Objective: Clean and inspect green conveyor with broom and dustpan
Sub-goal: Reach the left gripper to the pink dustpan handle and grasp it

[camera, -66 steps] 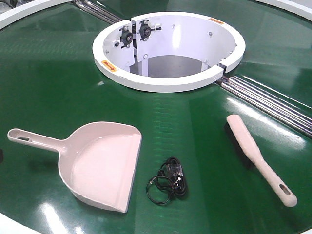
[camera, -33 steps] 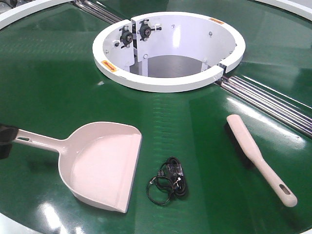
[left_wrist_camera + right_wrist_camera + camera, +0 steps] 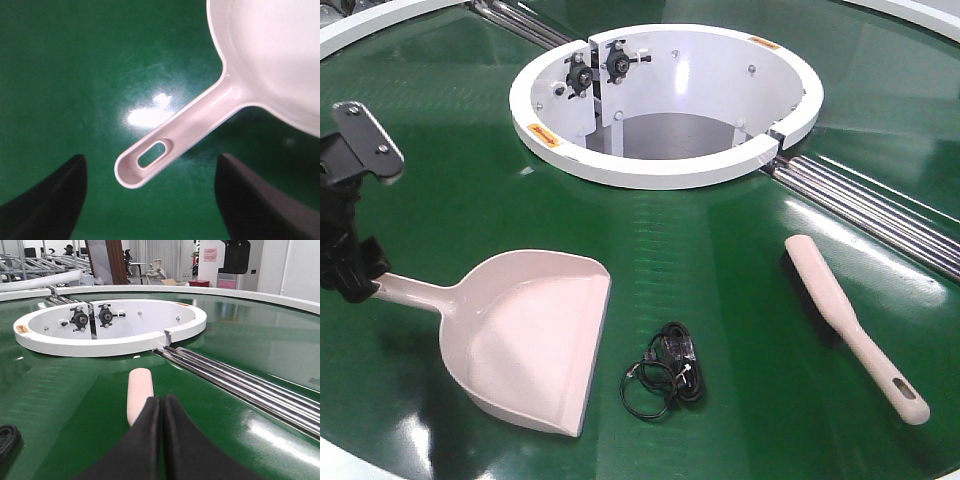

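Dustpan (image 3: 525, 340): long axis left-right, mouth facing right, handle pointing left into my left end effector (image 3: 151, 159), released, straddling its tip.

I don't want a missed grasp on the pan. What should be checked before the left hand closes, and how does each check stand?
1. Left hand open: ok, its fingers flank the handle end.
2. Handle of the pale beige plastic scoop-shaped dustpan centred between those fingers: ok in the left wrist view.
3. Hand low enough to catch the handle: cannot tell.
4. Dustpan flat on the glossy dark-green conveyor belt: ok.
5. Right hand ready for the narrow beige black-bristled broom: not ok, fingers shut, broom ungrasped.
6. Small black coiled cable clear of the pan: ok.
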Controlling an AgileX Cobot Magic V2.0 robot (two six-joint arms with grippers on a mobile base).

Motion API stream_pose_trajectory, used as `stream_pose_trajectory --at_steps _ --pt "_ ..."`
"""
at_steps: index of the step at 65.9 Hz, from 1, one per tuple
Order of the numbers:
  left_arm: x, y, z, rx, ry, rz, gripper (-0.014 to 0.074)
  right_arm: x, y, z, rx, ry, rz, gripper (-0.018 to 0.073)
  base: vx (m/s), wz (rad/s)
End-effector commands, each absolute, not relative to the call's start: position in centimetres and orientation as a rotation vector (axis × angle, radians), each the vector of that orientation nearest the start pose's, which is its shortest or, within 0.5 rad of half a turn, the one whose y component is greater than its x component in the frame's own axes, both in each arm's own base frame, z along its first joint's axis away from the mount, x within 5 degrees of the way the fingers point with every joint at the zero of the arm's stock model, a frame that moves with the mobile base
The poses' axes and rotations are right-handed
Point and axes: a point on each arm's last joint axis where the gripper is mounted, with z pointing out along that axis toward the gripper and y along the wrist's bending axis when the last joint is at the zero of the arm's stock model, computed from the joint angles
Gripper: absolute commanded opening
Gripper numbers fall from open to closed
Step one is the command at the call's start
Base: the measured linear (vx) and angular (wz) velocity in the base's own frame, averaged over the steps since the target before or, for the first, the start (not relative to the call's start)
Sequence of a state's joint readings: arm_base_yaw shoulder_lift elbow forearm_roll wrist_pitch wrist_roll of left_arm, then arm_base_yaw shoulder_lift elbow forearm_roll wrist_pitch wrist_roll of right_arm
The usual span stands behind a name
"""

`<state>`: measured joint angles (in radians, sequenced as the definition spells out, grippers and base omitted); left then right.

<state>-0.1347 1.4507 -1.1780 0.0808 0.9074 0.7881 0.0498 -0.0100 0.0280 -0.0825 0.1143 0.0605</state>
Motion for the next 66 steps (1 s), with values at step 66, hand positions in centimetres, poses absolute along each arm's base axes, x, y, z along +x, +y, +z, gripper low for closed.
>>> stream_pose_trajectory --at_steps 66 --pt "33.3 -6.3 23.3 2.11 2.041 0.313 0.0454 5.6 0.2 19.5 -0.059 1.541 0.005 -0.001 0.0 0.0"
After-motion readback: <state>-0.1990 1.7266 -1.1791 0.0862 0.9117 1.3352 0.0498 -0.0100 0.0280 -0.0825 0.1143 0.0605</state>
